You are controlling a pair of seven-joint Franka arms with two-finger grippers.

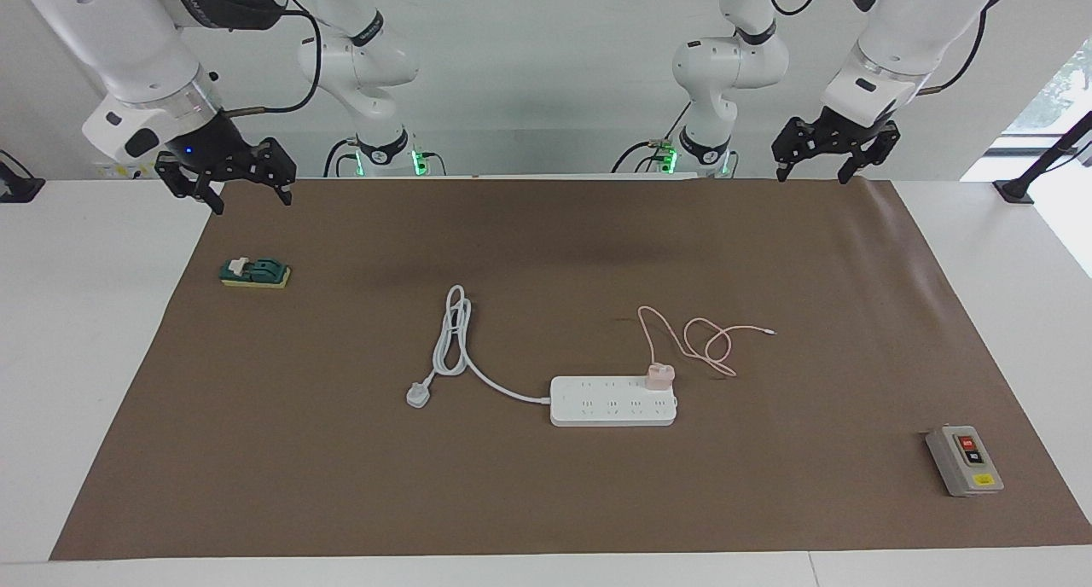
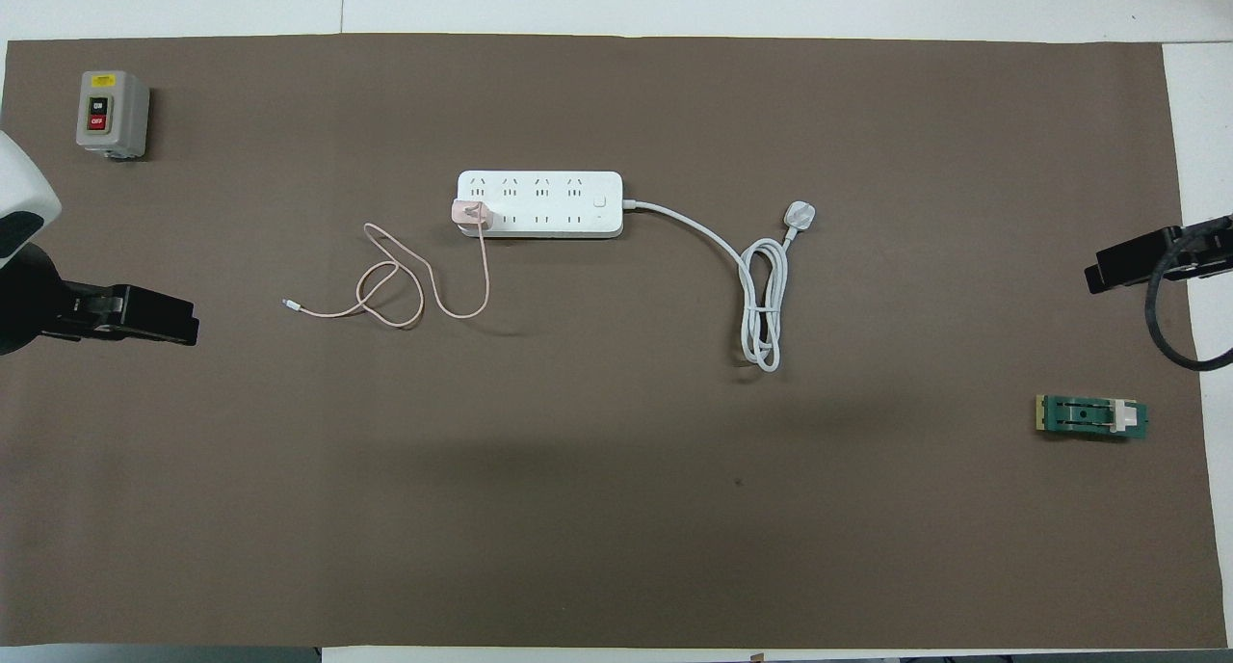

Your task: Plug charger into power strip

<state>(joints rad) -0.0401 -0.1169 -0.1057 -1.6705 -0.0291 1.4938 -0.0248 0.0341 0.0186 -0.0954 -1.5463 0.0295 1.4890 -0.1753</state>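
Facing view. I see a matte brown mat [image 1: 546,229] covering most of the white table [image 1: 85,331]. The power strip [image 1: 613,401], a long flat white bar of smooth plastic with two rows of sockets, lies near the middle of the mat, long side parallel to the table's long edges. The charger [image 1: 660,376], a small pale pink cube, stands on the strip's row nearer the robots, at the end toward the left arm, and looks seated in a socket. Its thin pink cable [image 1: 704,344] curls in loose loops on the mat, nearer the robots than the strip. The strip's thick white cord [image 1: 456,335] runs off toward the right arm's end, folds into a narrow hank and ends in a white plug [image 1: 418,395]. The left gripper [image 1: 834,154] and the right gripper [image 1: 226,176] hang with fingers spread and empty over the middles of the mat's two short ends; both arms wait.

Overhead view. I see a grey box [image 2: 113,114] with a red and a black button in the mat's corner farthest from the robots at the left arm's end. A green block on a yellow pad [image 2: 1091,417] lies near the right arm's edge. Broad bare mat surrounds the strip on all sides
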